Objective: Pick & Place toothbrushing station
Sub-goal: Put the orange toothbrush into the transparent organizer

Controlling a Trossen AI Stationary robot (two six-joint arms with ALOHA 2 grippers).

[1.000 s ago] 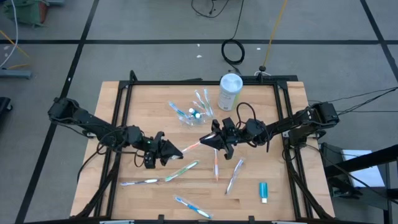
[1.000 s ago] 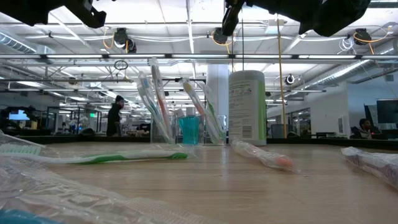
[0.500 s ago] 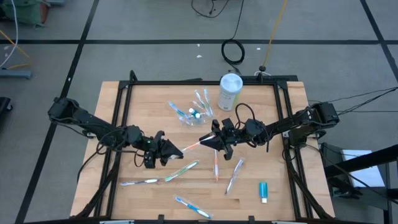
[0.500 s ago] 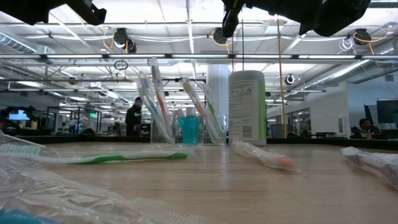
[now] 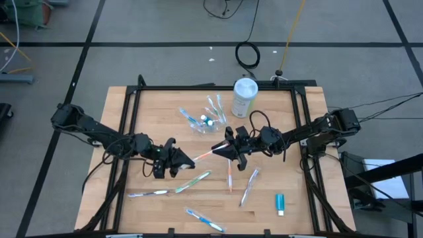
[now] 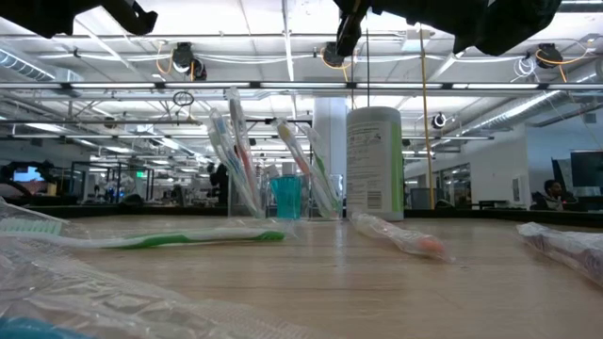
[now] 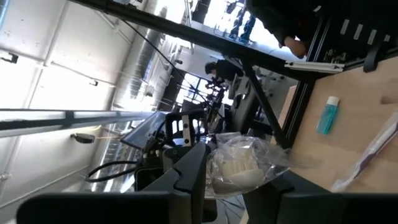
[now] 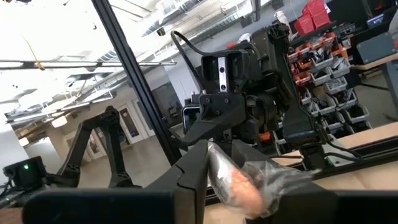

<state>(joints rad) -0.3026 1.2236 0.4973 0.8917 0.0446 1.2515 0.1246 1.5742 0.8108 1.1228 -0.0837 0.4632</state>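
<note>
A plastic-wrapped toothbrush [image 5: 203, 155] with a pink-orange handle spans between my two grippers over the table's middle. My left gripper [image 5: 189, 159] is shut on its head end and my right gripper [image 5: 217, 150] on its handle end. The clear cup [image 5: 201, 121] stands behind them with several toothbrushes and a blue tube in it; it also shows in the low view [image 6: 285, 199]. More wrapped toothbrushes lie on the wood: a green one [image 5: 193, 180], an orange one [image 5: 229, 177] and a blue one [image 5: 203, 219]. A blue toothpaste tube [image 5: 280, 203] lies at the near right. My left gripper pinches the wrapped bristle head [image 7: 235, 169] between its two fingers [image 7: 186, 177], coming level from the table's left. The brush is lifted clear of the table. My right gripper pinches the wrapped pink-orange handle end [image 8: 231, 182] between its two fingers [image 8: 191, 169], coming level from the table's right. The brush runs about level between the two grippers.
The white-and-green canister [image 5: 244, 98] stands at the far edge, right of the cup, and shows in the low view [image 6: 374, 163]. Two more wrapped brushes [image 5: 149, 194] [image 5: 249, 187] lie near the front. A black frame [image 5: 211, 86] borders the table.
</note>
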